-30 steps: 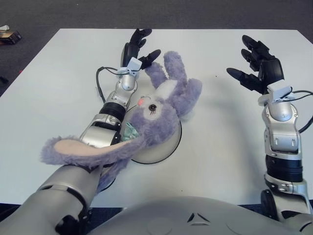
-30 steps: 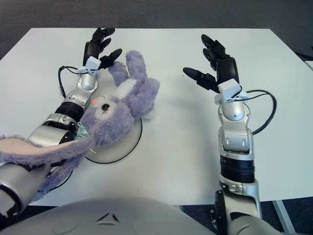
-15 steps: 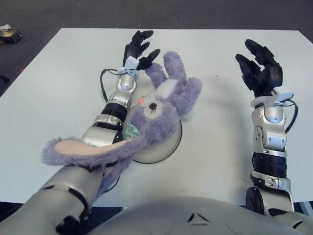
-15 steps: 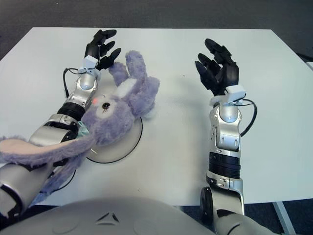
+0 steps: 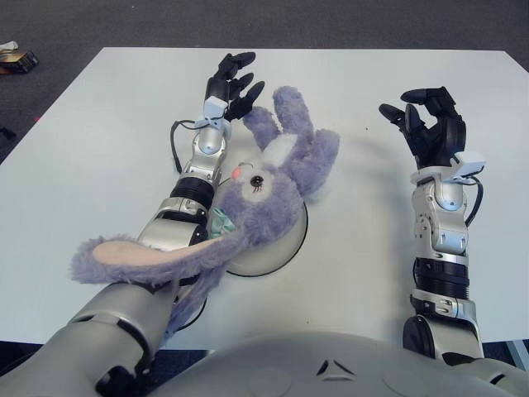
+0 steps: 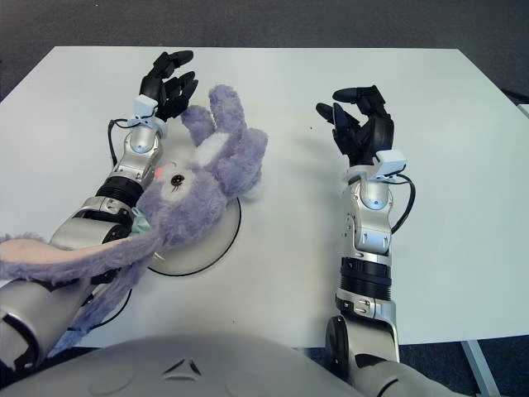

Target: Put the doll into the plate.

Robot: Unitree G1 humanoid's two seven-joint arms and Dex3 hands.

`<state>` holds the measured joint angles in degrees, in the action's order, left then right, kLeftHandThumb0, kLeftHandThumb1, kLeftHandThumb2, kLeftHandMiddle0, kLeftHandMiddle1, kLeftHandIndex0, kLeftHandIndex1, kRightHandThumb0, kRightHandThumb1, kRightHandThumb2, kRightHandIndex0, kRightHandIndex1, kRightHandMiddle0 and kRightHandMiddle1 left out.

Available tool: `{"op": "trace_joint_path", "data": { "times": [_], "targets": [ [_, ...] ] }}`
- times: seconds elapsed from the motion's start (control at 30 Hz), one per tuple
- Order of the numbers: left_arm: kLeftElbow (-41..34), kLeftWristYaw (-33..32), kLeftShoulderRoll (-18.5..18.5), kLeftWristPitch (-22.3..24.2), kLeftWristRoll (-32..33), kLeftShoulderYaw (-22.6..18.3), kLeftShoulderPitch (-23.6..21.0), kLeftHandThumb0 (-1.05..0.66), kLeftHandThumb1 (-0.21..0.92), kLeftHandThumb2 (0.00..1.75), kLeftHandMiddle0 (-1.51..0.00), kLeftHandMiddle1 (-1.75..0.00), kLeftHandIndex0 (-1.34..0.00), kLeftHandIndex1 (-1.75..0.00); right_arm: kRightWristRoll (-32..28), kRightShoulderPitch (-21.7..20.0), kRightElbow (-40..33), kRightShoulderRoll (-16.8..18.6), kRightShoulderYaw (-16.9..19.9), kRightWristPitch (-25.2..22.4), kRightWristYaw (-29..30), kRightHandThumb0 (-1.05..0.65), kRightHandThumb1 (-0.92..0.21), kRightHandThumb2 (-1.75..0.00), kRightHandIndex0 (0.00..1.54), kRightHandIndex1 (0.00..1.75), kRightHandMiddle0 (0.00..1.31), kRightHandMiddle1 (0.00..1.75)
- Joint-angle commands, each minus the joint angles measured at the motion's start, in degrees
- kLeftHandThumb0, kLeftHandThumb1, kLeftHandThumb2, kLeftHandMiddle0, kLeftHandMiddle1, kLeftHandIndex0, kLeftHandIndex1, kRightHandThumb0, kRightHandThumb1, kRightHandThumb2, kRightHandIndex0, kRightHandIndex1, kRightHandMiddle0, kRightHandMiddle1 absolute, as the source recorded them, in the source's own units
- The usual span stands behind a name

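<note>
My left hand (image 5: 231,78) fingers are spread, clamped on nothing, just beyond the doll (image 5: 264,190). The doll lies across my left forearm, partly over the plate (image 5: 285,248). Remaining: settle it fully. My right hand (image 5: 430,128) is raised, fingers apart.

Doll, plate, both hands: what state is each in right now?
Doll: lying across the plate, long ear draped over the left forearm, not gripped.
Plate: upright on the table, mostly covered.
Left hand: open, beside the doll's paw.
Right hand: partly closed, raised, holding nothing.
</note>
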<state>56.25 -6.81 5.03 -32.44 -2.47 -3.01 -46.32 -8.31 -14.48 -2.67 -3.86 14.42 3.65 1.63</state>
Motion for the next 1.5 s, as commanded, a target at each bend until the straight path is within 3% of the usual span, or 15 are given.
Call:
{"op": "trace_joint_path", "data": {
  "times": [0.0, 0.6, 0.63, 0.7, 0.8, 0.87, 1.47],
  "targets": [
    [-0.9, 0.8, -0.5, 0.3, 1.2, -0.9, 0.7, -0.31, 0.92, 0.28, -0.83, -0.03, -0.49, -0.54, -1.3, 0.5, 0.9, 0.2, 0.1, 0.1, -0.4, -0.35, -0.92, -0.37, 0.84, 0.65, 0.36, 1.57],
    [-2.1, 3.2, -1.7, -0.6, 4.0, -3.0, 2.1, -0.25, 0.92, 0.32, -0.88, -0.04, -0.51, -0.53, -3.6, 0.5, 2.5, 0.0, 0.5, -1.1, -1.9, -0.35, -0.92, -0.38, 0.85, 0.78, 0.35, 1.59],
    [-2.4, 3.5, -1.8, -0.7, 4.3, -3.2, 2.4, -0.28, 0.92, 0.34, -0.89, -0.04, -0.45, -0.91, -3.7, 0.5, 2.6, 0.1, 0.5, -1.0, -1.9, -0.35, -0.92, -0.38, 0.86, 0.82, 0.35, 1.59],
    [-2.8, 3.8, -2.0, -0.8, 4.6, -3.4, 2.8, -0.31, 0.92, 0.36, -0.9, -0.04, -0.39, -1.24, -3.7, 0.5, 2.8, 0.1, 0.5, -1.0, -2.0, -0.35, -0.92, -0.38, 0.85, 0.88, 0.35, 1.58],
    [-3.6, 4.1, -2.0, -0.8, 4.8, -3.5, 3.5, -0.33, 0.92, 0.38, -0.91, -0.04, -0.34, -1.48, -3.8, 0.5, 3.1, 0.2, 0.5, -0.8, -2.1, -0.35, -0.92, -0.38, 0.84, 0.95, 0.35, 1.58],
    [-4.3, 4.4, -1.8, -0.7, 5.0, -3.7, 4.2, -0.34, 0.92, 0.39, -0.92, -0.05, -0.33, -1.54, -3.8, 0.4, 3.4, 0.2, 0.4, -0.6, -2.2, -0.35, -0.92, -0.37, 0.84, 1.0, 0.36, 1.58],
    [-6.4, 7.4, 0.4, -1.1, 7.5, -6.6, 7.9, -0.35, 0.92, 0.33, -1.03, -0.1, -0.39, -1.53, -2.8, 1.1, 4.0, 1.4, -0.8, -1.1, -1.0, -0.35, -0.92, -0.36, 0.76, 1.34, 0.37, 1.58]
  ]
}}
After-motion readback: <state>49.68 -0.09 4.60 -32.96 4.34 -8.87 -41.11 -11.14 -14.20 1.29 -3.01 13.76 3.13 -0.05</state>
